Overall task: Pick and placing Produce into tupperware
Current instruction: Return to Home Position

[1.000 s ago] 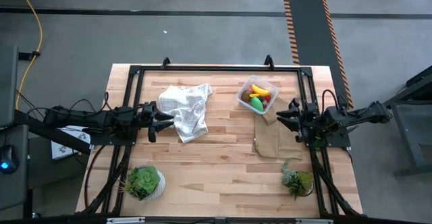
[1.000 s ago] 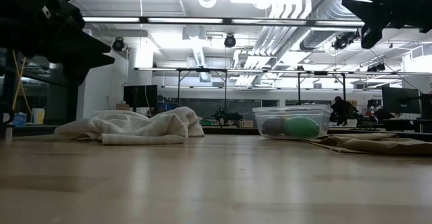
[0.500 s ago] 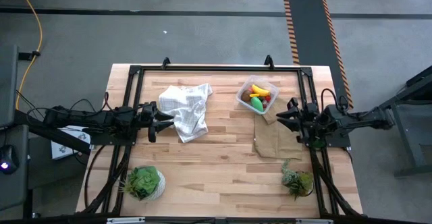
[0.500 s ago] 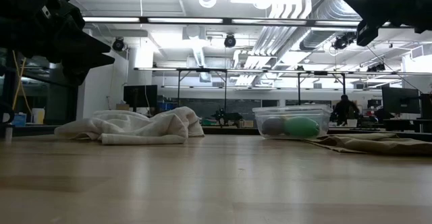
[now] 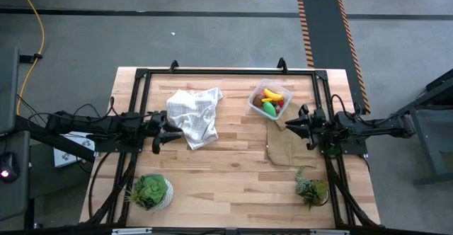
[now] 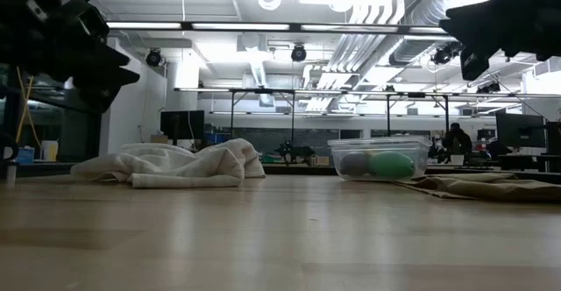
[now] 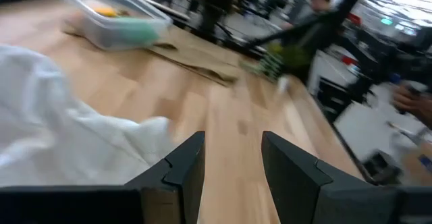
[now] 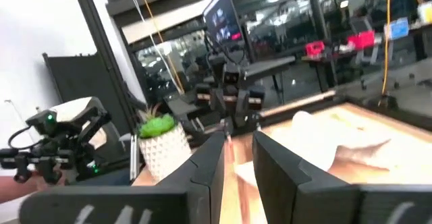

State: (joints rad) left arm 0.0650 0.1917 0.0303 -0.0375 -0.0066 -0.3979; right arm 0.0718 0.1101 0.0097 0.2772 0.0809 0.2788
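The clear square tupperware stands near the table's far right, with one corner on the flat brown cloth. Inside lie a yellow banana, a green oval and a small red piece. The low view shows the green oval and a brown ball through its wall. My right gripper hovers open above the brown cloth, just near of the tupperware. My left gripper hovers open at the left edge of the white checked cloth. Both are empty.
The crumpled white checked cloth lies far left of centre. Two potted plants stand at the near edge, one on the left and one on the right. Bare wood spans the middle and near centre. A black frame rims the table.
My right gripper has moved a little toward the table's left and come down, staying open. My left gripper has moved slightly toward the near edge. The tupperware, its produce and both cloths have stayed put.
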